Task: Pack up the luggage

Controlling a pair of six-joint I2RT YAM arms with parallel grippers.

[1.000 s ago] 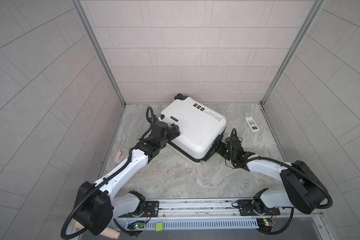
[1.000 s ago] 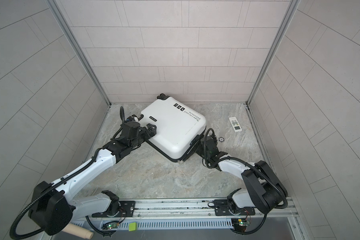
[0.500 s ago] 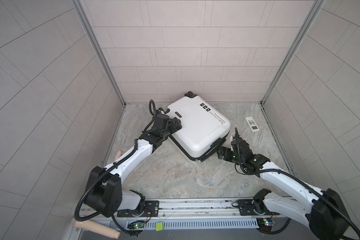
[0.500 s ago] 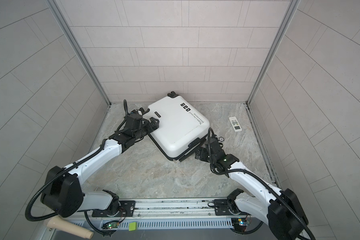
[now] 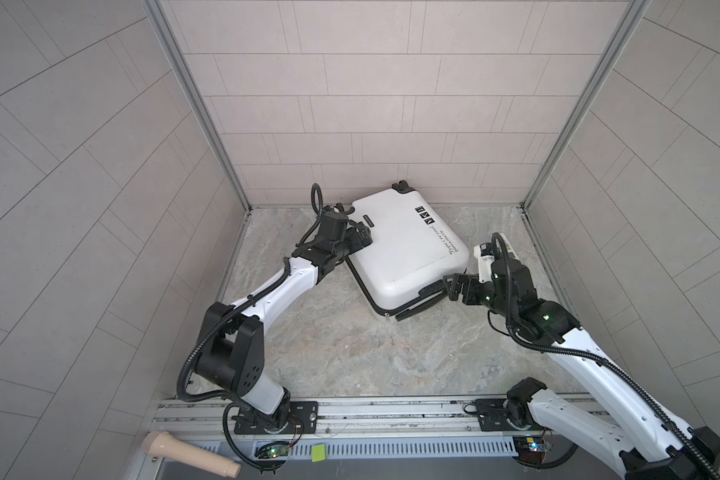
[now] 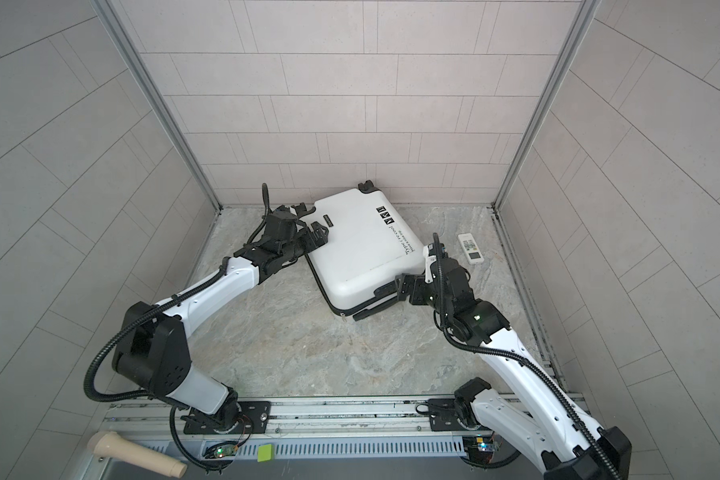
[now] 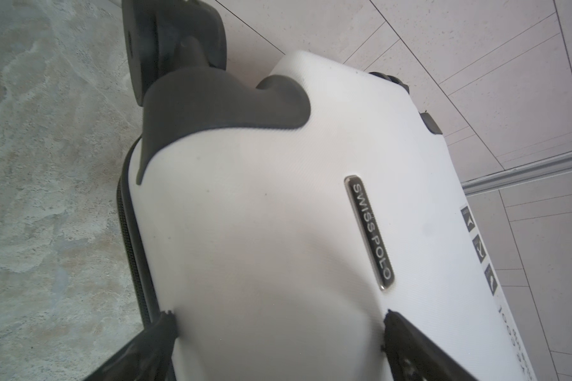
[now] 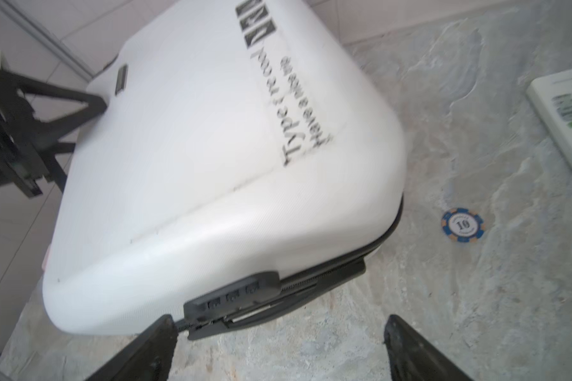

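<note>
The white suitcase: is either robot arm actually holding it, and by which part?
Nothing is held. Both tools are open: the left tool at the luggage's white lid, the right tool beside its lock.

We see luggage point(image 5: 408, 249) close to back wall point(image 5: 391, 124), blocking far middle. Near floor point(image 5: 350, 353) wide open, we pass freely. On right, remote point(image 6: 470, 248) and poker chip point(image 8: 463, 225) litter strip between luggage and side wall point(image 6: 607, 187).

Left gripper point(image 5: 363, 237): arm stretched forward, jaws wide apart. Right gripper point(image 5: 450, 286): arm bent inward, jaws wide apart.
</note>
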